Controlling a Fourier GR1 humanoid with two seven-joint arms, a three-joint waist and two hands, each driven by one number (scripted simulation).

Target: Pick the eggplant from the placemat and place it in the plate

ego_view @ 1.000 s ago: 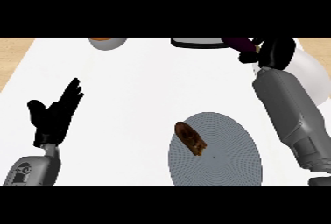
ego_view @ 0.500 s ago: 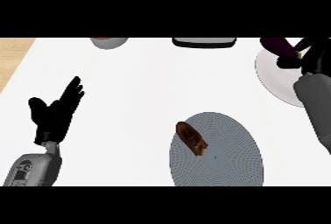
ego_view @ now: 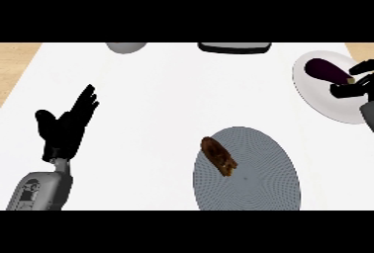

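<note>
The dark purple eggplant (ego_view: 326, 70) lies over the white plate (ego_view: 315, 96) at the right edge of the counter. My right hand (ego_view: 353, 85) is at the eggplant's stem end, with fingers curled above and below it, and part of the hand is cut off by the view's edge. The round grey placemat (ego_view: 252, 175) lies at lower centre, with only a brown piece of food (ego_view: 219, 155) on its left side. My left hand (ego_view: 64, 124) rests open at the left, fingers up, away from everything.
A grey bowl (ego_view: 125, 47) and a dark flat object (ego_view: 235, 47) sit along the counter's far edge. The wooden floor shows past the counter's left edge.
My right hand has carried the eggplant to the right and down over the white plate. The view has shifted too; the left hand stays as it was.
</note>
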